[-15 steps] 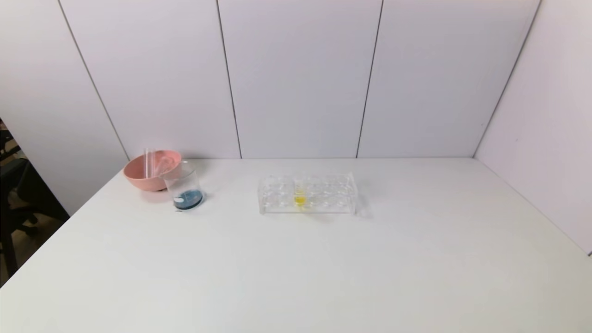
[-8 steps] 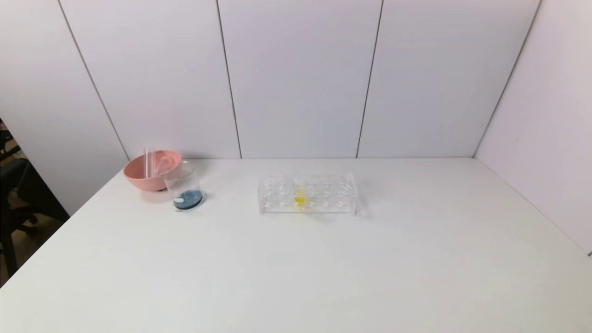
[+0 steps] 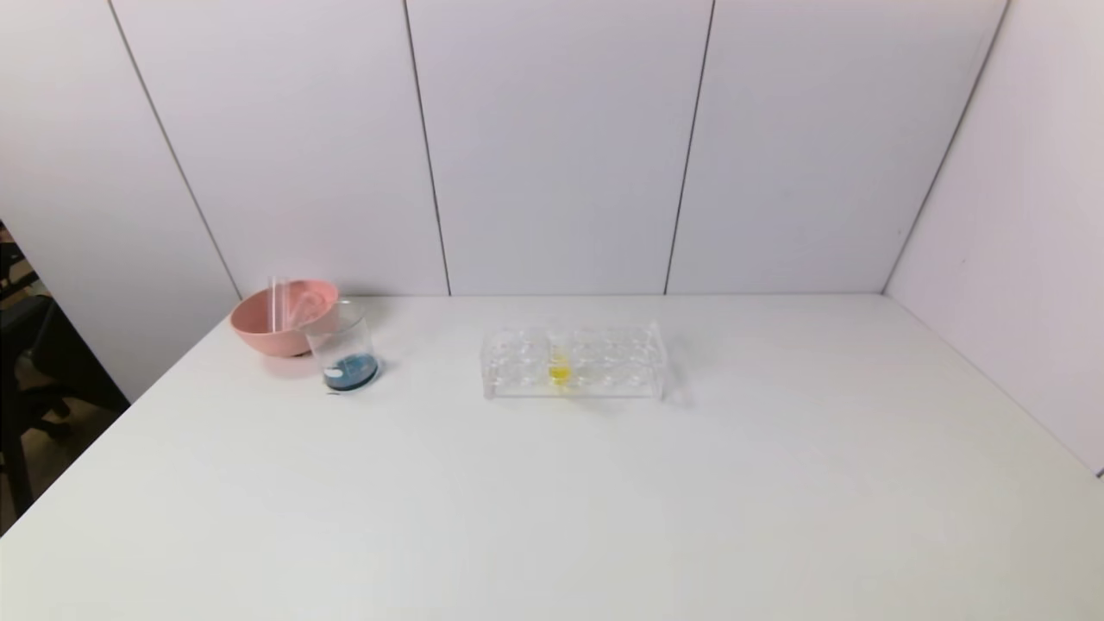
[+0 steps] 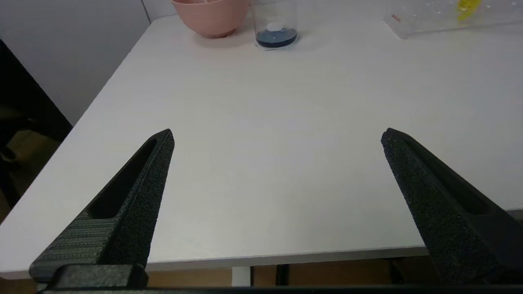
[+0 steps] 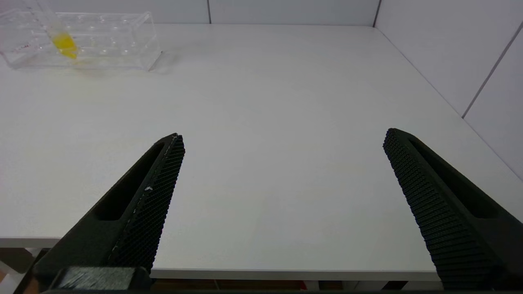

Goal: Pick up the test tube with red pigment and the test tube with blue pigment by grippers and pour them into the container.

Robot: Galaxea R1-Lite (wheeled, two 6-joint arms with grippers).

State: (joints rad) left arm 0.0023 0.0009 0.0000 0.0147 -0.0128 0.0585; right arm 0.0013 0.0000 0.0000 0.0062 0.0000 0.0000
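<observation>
The container (image 3: pixel 343 352), a small clear beaker, stands at the table's back left with dark blue liquid in its bottom; it also shows in the left wrist view (image 4: pixel 276 24). The test tube with red pigment and the test tube with blue pigment are out of view in every frame. Neither arm appears in the head view. My left gripper (image 4: pixel 278 132) hovers open and empty at the table's front edge, far short of the beaker. My right gripper (image 5: pixel 284 134) is likewise open and empty at the front edge, on the right side.
A pink bowl (image 3: pixel 259 332) with clear slim tubes (image 3: pixel 277 304) leaning in it touches the beaker's back left. A clear tube rack (image 3: pixel 604 379) at the middle back holds a tube with yellow liquid (image 3: pixel 559 369). White wall panels close the back and right.
</observation>
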